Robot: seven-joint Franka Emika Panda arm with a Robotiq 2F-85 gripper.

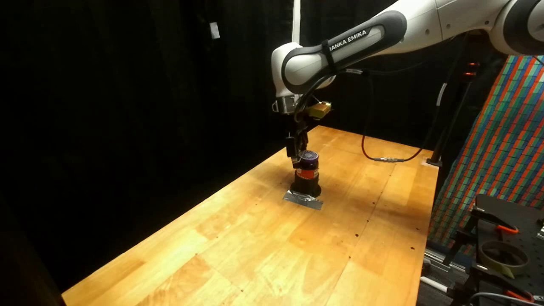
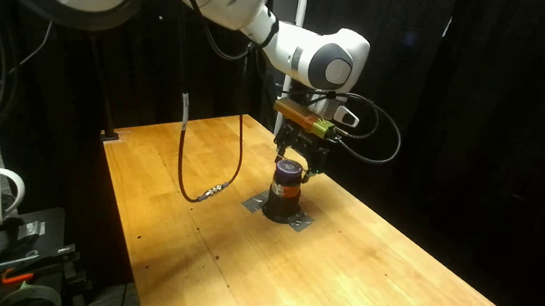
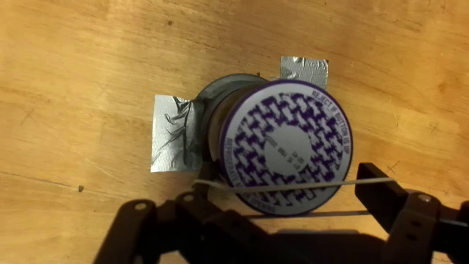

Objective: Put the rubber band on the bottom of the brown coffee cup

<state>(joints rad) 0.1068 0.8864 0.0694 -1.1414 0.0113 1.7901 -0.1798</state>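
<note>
Rubber band [image 3: 293,187], pale and thin, spans the spread tool [image 3: 285,180].

The cup [image 2: 285,190] crowds the jaws; the table [image 2: 341,272] around it leaves room.

In an exterior view, the cup [image 1: 307,173], dark with an orange-red ring and purple top, stood upright on the wooden table [image 1: 263,250], grey tape [image 1: 303,200] at its foot. Robot arm [image 1: 352,46] extended from upper right, gripper [image 1: 298,161] pointing down right at the cup's top; contact was unclear.
</note>
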